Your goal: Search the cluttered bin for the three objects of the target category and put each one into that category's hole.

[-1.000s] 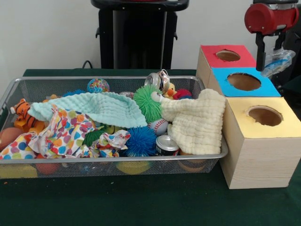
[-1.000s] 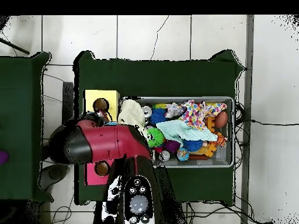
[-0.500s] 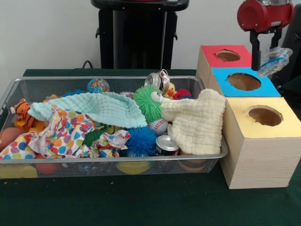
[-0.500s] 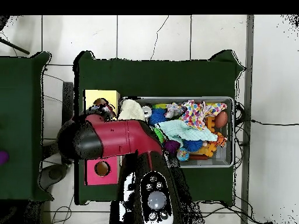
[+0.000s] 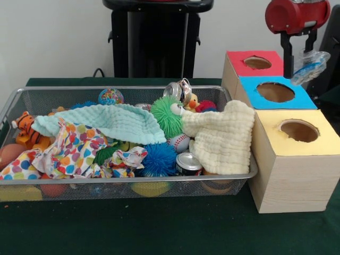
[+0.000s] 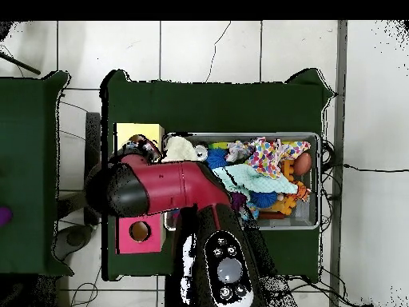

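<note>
Starting at the left of the front view, the wire bin is sitting crammed: a tiger toy at the left edge, a spotted cloth and a mint cloth draped over whatever lies beneath, then a green fuzzy toy, a baseball, a blue spiky ball and two cans, one upright at the front wire, one crushed at the back. A cream cloth is hanging over the bin's right rim, touching the yellow box.

Further right, I am hanging above the blue box, between the red box and the yellow one. My gripper is open, and caught on one finger is a crumpled clear plastic bottle, which is dangling off to the right of the blue hole rather than over it.

My worry is this offset: if it is coming loose here, I judge the bottle could clip the hole's rim or land on the box top and roll off. It is light and springy, so it may also keep clinging to the finger.
</note>
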